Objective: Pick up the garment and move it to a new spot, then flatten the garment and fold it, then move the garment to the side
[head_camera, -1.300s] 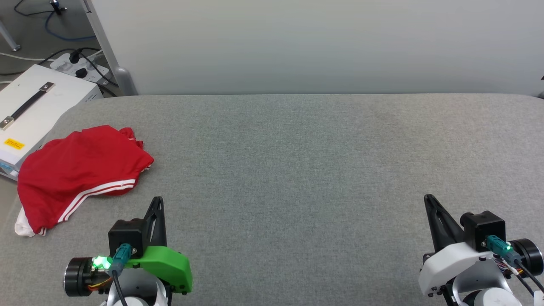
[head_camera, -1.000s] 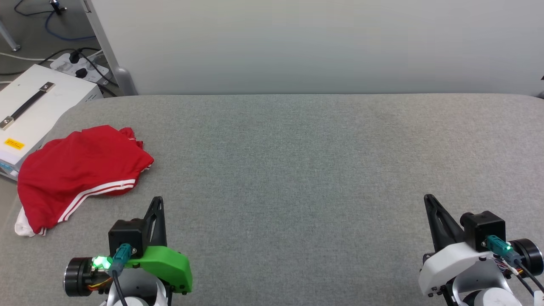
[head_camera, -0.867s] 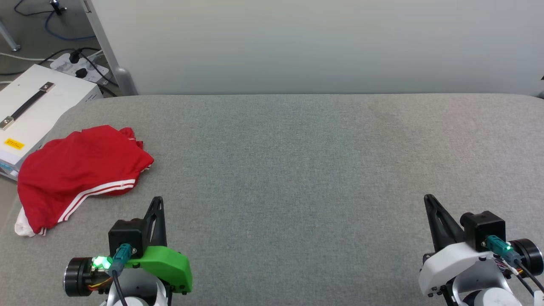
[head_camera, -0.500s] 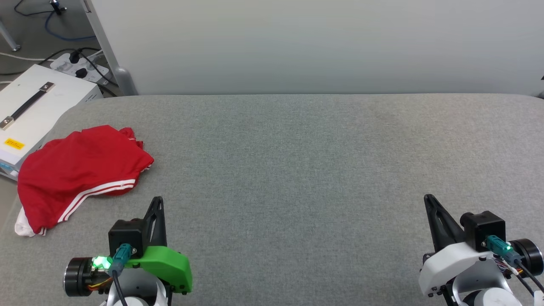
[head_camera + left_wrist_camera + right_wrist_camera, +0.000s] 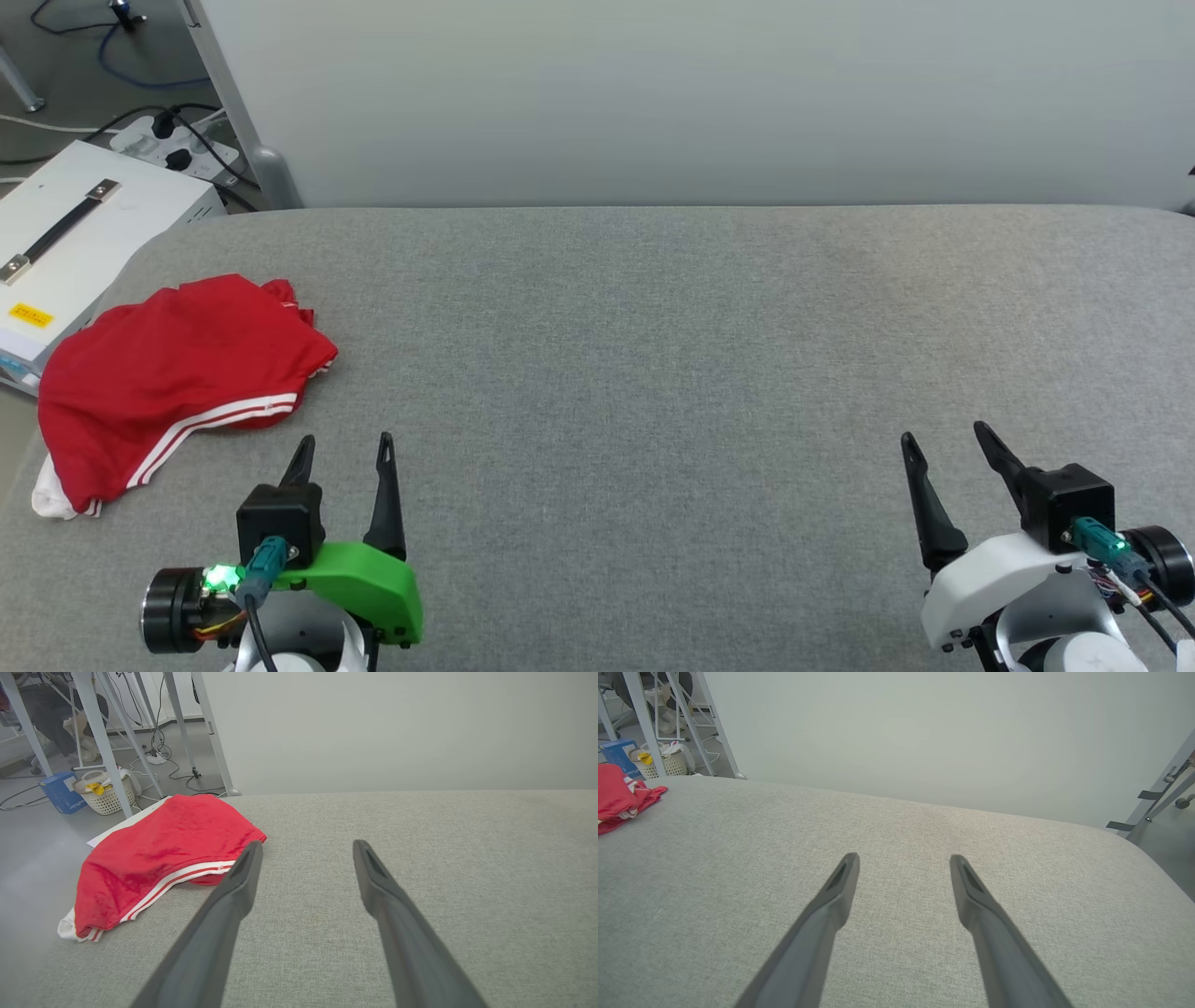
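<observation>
At the left end of the grey cloth-covered table (image 5: 653,317), the garment (image 5: 173,373) lies in a loose, crumpled heap. Its red cloth faces up, with a band of white stripes running across its near side and a small white part poking out at the near left corner, close to the table's edge. No gripper touches it.

The left gripper (image 5: 344,446) hovers low over the table just to the right of the heap and nearer the robot, close to the striped hem but apart from it. Its two dark fingers stand spread wide, with bare grey cloth between them. In the left wrist view the garment sits ahead and to the left of those fingers, and the tip of one finger overlaps the hem in that view.

The right gripper (image 5: 943,434) hangs over the right end of the table, well apart from the garment, its fingers likewise spread wide and holding nothing. In the right wrist view the red cloth shows at the far left edge.

Beside the table, past the garment, stands a white box (image 5: 84,233) with a black handle on top. Beyond it a power strip (image 5: 173,145) with plugged cables lies on the floor. A pale wall (image 5: 700,93) rises behind the table.
</observation>
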{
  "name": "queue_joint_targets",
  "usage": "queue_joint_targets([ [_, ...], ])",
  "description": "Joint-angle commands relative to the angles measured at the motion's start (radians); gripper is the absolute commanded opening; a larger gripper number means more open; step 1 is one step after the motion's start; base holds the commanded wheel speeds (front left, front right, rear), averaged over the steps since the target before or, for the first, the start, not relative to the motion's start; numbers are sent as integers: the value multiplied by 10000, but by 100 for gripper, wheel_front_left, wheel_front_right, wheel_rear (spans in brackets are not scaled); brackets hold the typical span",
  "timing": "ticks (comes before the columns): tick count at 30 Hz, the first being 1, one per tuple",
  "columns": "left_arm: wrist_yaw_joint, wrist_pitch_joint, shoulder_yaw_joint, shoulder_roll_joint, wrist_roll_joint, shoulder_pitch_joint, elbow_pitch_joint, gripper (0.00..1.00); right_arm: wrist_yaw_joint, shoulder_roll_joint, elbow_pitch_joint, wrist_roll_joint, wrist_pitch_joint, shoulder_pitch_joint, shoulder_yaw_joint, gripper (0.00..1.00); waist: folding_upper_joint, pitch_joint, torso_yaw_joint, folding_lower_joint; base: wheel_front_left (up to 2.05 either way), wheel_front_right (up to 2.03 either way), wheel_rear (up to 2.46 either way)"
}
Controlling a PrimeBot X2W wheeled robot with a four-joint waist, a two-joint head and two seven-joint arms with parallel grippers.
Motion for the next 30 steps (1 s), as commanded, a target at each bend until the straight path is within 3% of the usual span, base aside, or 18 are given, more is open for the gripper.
queue_joint_targets([
  [1,-9,-118,-7,-3,-88,-7,52,100,0,-2,36,112,-109,-4,-57,100,5,5,0,0,0,0,0],
  [30,-229,-806,11,-18,-1007,-44,184,100,-3,-5,-180,1122,-787,-69,-260,100,34,47,10,0,0,0,0],
])
